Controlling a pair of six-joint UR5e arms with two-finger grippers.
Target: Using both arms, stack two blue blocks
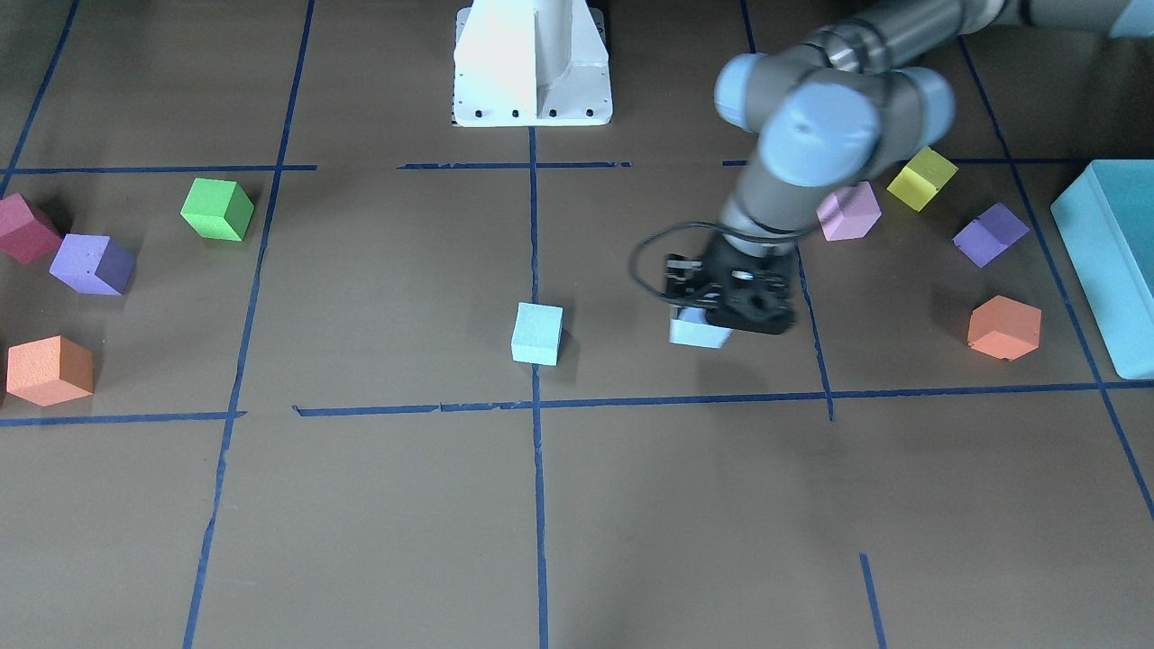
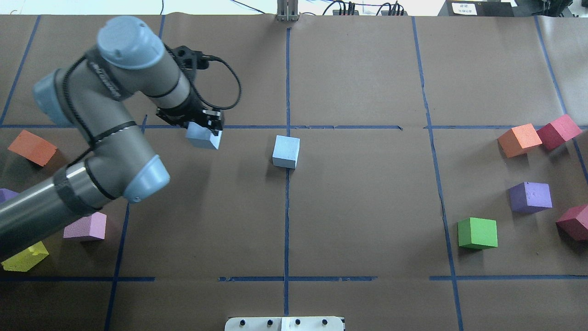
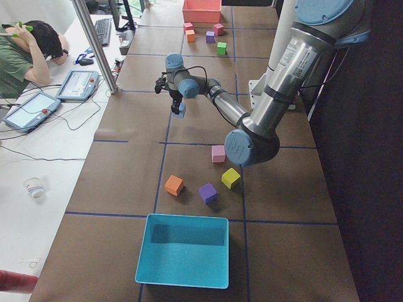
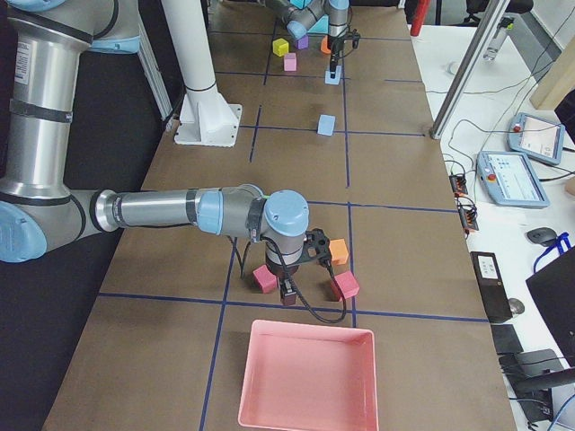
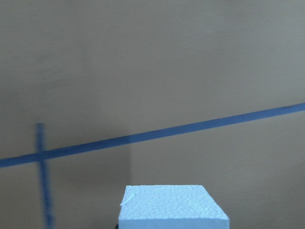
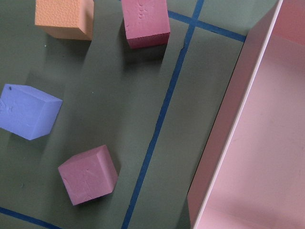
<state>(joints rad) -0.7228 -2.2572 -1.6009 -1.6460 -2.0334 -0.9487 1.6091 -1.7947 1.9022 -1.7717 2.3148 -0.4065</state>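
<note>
My left gripper (image 2: 202,130) is shut on a light sky-blue block (image 2: 203,138) and holds it well above the table, left of centre. The block also shows in the front view (image 1: 700,333) and at the bottom of the left wrist view (image 5: 171,208). The pale cyan block (image 2: 285,151) sits alone on the centre tape line, also seen in the front view (image 1: 538,333), to the right of the held block in the overhead view. My right gripper (image 4: 287,294) shows only in the exterior right view, low among coloured cubes; I cannot tell whether it is open or shut.
Coloured cubes lie at both table ends: green (image 1: 216,209), purple (image 1: 90,264), orange (image 1: 50,370), pink (image 1: 847,213), yellow (image 1: 921,178), violet (image 1: 990,234), orange (image 1: 1003,326). A teal box (image 1: 1113,261) stands at the left arm's end, a pink tray (image 4: 307,377) at the right arm's. The white pedestal (image 1: 532,63) stands at the robot's side.
</note>
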